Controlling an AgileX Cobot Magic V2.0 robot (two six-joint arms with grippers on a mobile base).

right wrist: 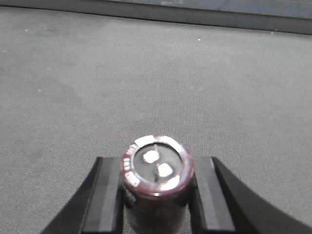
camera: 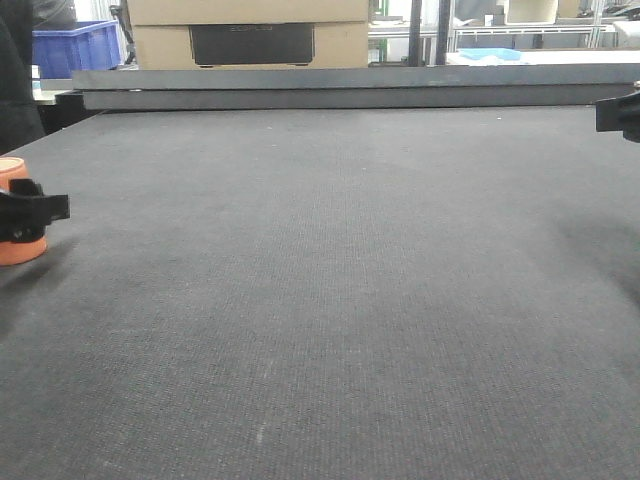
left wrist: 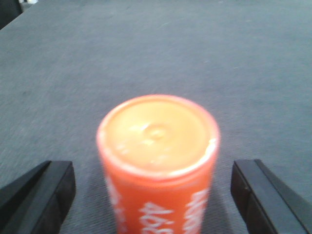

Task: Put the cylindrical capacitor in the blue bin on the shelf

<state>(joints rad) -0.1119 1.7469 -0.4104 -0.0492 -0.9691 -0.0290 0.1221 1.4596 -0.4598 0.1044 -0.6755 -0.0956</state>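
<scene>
**Right wrist view.** The right pincer [right wrist: 156,195] is clamped on the small dark brown-black cylindrical capacitor [right wrist: 157,168]. Its 2 black fingers press against the capacitor's sides, and the capacitor's silvery top with 2 terminals is in view. Beyond it lies the dark grey felt-covered bench [right wrist: 146,73].

**Left wrist view.** The left pincer [left wrist: 153,195], fingers spread wide apart, flanks an orange cylindrical can [left wrist: 158,136] with white lettering. The can stands upright on the bench, and neither finger touches it.

**Front view.** The 2 pincers sit at opposite edges of the bench, well apart.
</scene>
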